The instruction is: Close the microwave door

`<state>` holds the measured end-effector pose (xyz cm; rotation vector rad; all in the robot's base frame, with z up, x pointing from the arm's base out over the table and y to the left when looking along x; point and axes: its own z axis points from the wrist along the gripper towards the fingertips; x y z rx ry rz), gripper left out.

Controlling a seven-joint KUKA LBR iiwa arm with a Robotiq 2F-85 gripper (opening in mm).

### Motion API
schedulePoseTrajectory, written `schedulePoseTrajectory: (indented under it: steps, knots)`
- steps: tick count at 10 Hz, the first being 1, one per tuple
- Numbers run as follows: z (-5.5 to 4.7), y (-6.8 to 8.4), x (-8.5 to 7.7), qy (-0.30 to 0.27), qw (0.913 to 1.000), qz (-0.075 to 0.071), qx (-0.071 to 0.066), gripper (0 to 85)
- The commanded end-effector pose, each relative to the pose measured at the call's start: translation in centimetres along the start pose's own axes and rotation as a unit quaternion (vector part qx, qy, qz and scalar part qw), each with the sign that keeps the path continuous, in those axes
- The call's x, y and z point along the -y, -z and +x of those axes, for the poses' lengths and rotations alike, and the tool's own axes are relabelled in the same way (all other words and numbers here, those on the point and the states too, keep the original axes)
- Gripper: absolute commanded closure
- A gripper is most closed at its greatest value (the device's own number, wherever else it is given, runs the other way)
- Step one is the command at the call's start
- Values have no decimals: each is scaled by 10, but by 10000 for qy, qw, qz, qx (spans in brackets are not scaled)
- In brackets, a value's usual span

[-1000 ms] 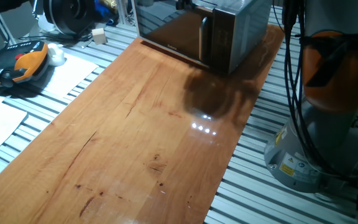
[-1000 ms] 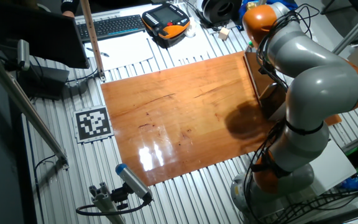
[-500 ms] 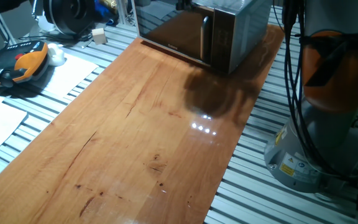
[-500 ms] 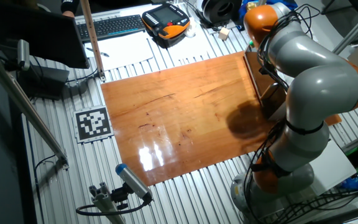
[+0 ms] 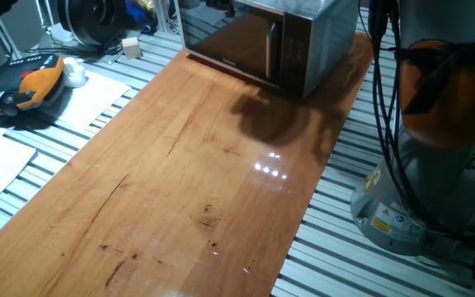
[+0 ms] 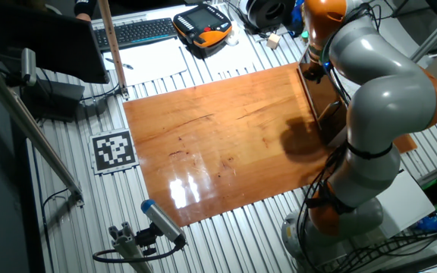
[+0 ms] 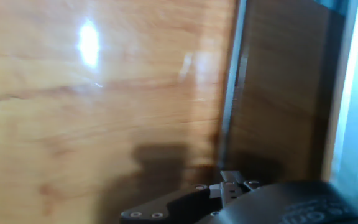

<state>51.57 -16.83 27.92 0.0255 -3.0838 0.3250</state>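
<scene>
One boxy silver-grey metal microwave [image 5: 303, 37] sits at the far end of the long reddish-brown wooden tabletop [image 5: 180, 181], and it has one dark glossy glass door [image 5: 233, 41] with a vertical handle strip [image 5: 271, 49] beside it. In one fixed view the door lies flat against the oven front, its glass mirroring the wood, its long side running along the table's far edge and the front facing down the length of the board. In the other fixed view the microwave [image 6: 325, 98] sits at the right end of the tabletop, mostly hidden by the one grey and orange robot arm [image 6: 378, 83] bending over it. The hand view looks straight down the oven face: brown reflective glass [image 7: 278, 93] on the right, a thin silver frame edge [image 7: 234, 81] running top to bottom, wood on the left. The dark gripper body [image 7: 229, 199] shows at the bottom edge, with the fingers closed. Off the board to the side: one black and orange handheld controller [image 5: 23, 87], white paper sheets [image 5: 97, 95], one black keyboard [image 6: 139, 32] and one black-and-white square marker tag [image 6: 114, 151]
</scene>
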Motion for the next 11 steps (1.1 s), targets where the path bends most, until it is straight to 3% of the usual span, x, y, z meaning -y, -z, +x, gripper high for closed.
schedulePoseTrajectory:
  steps: [1,4,7,11]
  knots:
    - [-1,14,-61,-37,9996,-269,-13,850]
    - [5,23,-105,-349,9984,-428,-94,850]
    - [22,20,-139,-449,9979,-475,-46,850]
    - [27,28,-150,-457,9974,-549,-110,850]
